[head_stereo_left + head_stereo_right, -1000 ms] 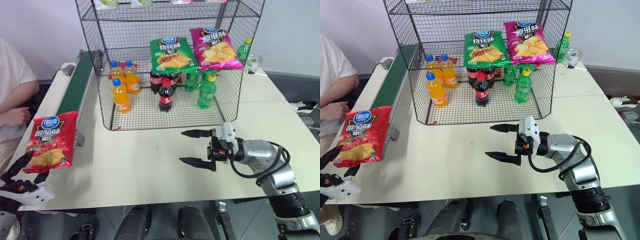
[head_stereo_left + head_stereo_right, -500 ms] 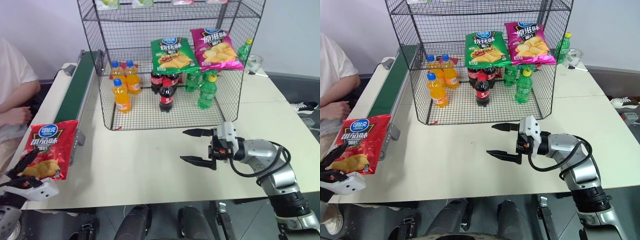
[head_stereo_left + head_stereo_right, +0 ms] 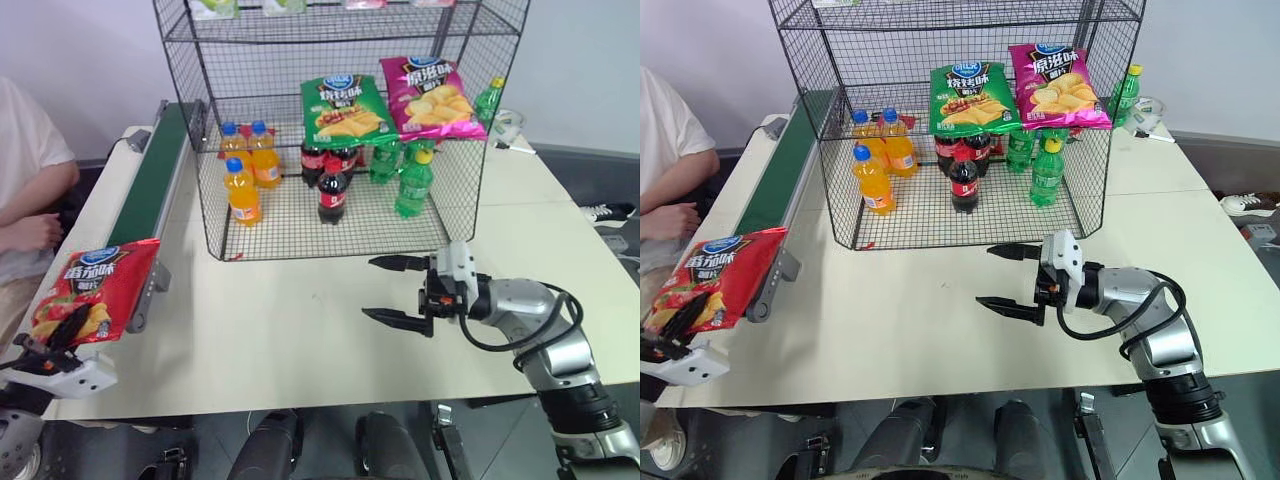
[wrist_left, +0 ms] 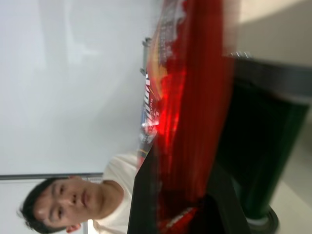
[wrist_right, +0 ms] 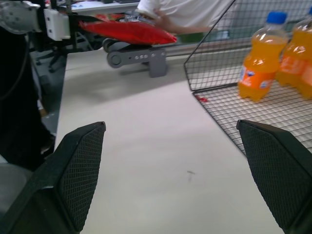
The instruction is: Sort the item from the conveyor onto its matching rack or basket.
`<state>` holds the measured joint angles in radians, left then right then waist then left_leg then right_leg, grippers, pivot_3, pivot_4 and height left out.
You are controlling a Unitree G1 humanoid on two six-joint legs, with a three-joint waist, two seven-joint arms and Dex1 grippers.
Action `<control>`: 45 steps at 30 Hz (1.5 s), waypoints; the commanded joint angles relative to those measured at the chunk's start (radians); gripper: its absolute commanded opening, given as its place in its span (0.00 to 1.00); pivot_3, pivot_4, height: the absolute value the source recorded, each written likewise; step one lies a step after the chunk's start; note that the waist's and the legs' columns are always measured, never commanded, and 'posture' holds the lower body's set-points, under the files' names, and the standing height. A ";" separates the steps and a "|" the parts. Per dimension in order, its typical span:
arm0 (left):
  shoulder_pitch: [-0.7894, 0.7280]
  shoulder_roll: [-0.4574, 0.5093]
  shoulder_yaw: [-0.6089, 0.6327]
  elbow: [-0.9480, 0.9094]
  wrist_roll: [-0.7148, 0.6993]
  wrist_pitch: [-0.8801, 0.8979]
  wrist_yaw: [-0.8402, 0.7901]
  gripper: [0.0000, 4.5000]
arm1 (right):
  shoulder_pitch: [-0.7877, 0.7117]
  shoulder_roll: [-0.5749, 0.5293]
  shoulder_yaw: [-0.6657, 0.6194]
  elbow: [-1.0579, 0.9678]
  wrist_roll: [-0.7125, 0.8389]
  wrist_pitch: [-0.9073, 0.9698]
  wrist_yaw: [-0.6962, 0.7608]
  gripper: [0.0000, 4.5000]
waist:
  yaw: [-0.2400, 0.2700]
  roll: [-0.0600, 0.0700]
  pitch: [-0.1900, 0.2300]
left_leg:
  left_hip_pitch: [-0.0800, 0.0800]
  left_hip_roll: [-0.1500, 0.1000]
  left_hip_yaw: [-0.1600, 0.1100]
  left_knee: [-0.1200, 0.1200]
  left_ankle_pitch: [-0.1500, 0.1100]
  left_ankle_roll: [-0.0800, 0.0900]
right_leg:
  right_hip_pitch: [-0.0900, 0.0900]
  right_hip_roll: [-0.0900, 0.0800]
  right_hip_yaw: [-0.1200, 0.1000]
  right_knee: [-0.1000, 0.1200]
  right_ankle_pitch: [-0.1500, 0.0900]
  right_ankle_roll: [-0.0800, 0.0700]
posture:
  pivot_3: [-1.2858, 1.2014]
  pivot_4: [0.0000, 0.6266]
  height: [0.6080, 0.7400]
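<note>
At eight o'clock, the left gripper (image 3: 62,335) pinches the shiny red crisp bag (image 3: 92,291) by its lower edge; slick foil could slip free. The right gripper (image 3: 398,290) hangs spread.

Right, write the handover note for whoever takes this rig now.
Left gripper: shut on the red crisp bag, held at the near end of the conveyor.
Right gripper: open, empty, hanging over the table in front of the rack.
Done: bag gripped.
Left: carry it to the rack, where a green crisp bag and a magenta crisp bag already sit above the bottles, and release it.
</note>
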<state>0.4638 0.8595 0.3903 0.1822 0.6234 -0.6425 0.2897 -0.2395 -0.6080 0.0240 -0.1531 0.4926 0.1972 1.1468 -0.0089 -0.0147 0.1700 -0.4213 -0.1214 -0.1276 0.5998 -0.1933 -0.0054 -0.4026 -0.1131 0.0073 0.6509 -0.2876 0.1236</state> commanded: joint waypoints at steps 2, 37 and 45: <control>-0.013 0.005 0.071 -0.098 -0.020 -0.019 0.013 0.02 | -0.026 0.083 -0.075 0.000 0.000 -0.101 -0.106 1.00 | 0.000 0.000 0.000 | 0.000 0.000 0.000 0.000 0.000 0.000 | 0.000 0.000 0.000 0.000 0.000 0.000 | 0.52 0.24 1.00; -1.423 -0.287 -0.593 0.584 0.291 0.241 0.216 0.02 | -0.069 0.212 -0.119 0.053 -0.175 -0.337 -0.448 1.00 | -0.007 -0.001 0.000 | 0.005 -0.001 0.000 0.001 0.005 -0.002 | 0.005 0.005 0.001 0.010 0.000 0.002 | 0.52 0.24 1.00; -1.633 -0.390 -0.711 0.987 0.275 0.293 0.322 0.02 | -0.058 0.204 -0.115 0.023 -0.173 -0.321 -0.463 1.00 | -0.003 -0.002 0.000 | 0.003 -0.002 0.000 0.005 0.005 -0.002 | 0.005 0.006 0.001 0.012 -0.001 0.003 | 0.52 0.24 1.00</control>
<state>-1.1250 0.4693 -0.3098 1.1392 0.9120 -0.3557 0.5796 -0.2932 -0.3966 -0.0840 -0.0787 0.3180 -0.1153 0.6906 -0.0118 -0.0166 0.1703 -0.4195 -0.1231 -0.1283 0.6066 -0.1881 -0.0071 -0.3980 -0.1074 0.0082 0.6630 -0.2885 0.1267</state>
